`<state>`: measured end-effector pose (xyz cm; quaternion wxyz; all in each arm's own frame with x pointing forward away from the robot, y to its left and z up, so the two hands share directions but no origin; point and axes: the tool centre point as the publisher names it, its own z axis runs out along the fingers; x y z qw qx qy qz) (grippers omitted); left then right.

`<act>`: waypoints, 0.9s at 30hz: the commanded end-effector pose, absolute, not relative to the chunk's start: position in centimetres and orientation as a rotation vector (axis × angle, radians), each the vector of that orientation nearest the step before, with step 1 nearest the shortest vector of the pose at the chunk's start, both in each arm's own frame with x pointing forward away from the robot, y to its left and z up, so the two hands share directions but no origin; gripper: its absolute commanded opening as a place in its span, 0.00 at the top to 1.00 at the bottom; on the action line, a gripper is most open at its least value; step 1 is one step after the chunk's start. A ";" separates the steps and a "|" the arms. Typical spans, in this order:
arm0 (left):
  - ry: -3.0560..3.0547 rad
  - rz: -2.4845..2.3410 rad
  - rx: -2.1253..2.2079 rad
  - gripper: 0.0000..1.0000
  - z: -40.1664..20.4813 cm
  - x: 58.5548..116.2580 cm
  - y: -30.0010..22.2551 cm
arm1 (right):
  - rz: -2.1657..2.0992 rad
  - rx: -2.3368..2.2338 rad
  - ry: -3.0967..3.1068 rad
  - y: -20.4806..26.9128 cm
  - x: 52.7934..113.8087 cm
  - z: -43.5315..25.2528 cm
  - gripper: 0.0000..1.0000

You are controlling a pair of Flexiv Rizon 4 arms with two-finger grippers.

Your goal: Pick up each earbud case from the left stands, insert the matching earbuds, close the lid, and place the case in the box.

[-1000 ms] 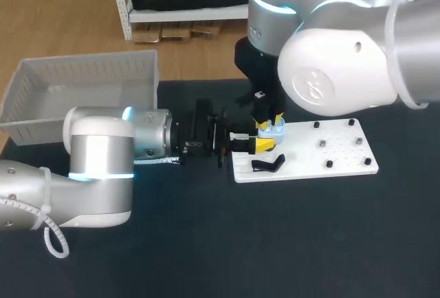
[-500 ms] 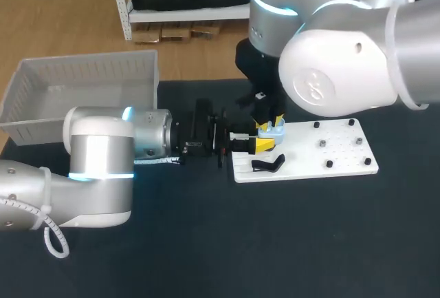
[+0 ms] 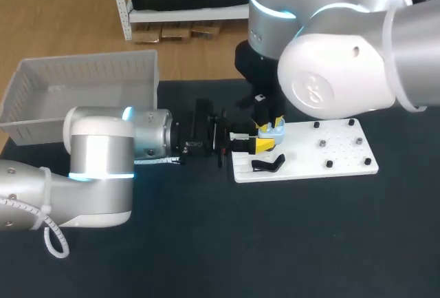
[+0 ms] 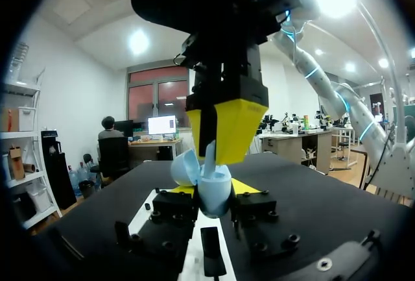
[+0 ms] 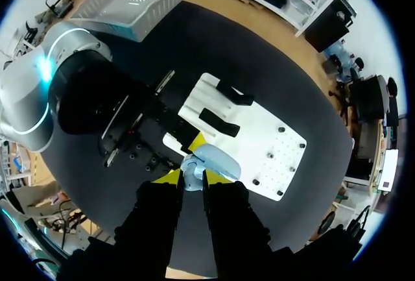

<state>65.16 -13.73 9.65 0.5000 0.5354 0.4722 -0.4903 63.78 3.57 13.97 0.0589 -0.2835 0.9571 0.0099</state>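
Observation:
My left gripper (image 3: 258,145) reaches in level from the left, shut on a light blue earbud case (image 4: 214,193) with its lid (image 4: 188,167) open, just above the white stand board (image 3: 309,152). My right gripper (image 3: 269,123) comes straight down onto the case (image 3: 273,131). It is shut on a small light blue earbud (image 5: 192,178), which sits at the case's opening. In the right wrist view the case lid (image 5: 217,159) shows just ahead of the right gripper (image 5: 192,182). In the left wrist view the left gripper (image 4: 209,193) holds the case from both sides, under the right arm's yellow fingers (image 4: 233,128).
A black stand (image 3: 268,165) lies on the board's near left part, and black pegs (image 3: 328,164) dot its right half. The stand's second arm shows on the board in the right wrist view. The white basket (image 3: 82,71) stands at the back left.

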 end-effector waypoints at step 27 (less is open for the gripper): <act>1.142 -1.177 1.288 1.00 9.6 64.9 -13.7 | 0.079 -0.706 2.891 1.1 63.2 16.4 0.38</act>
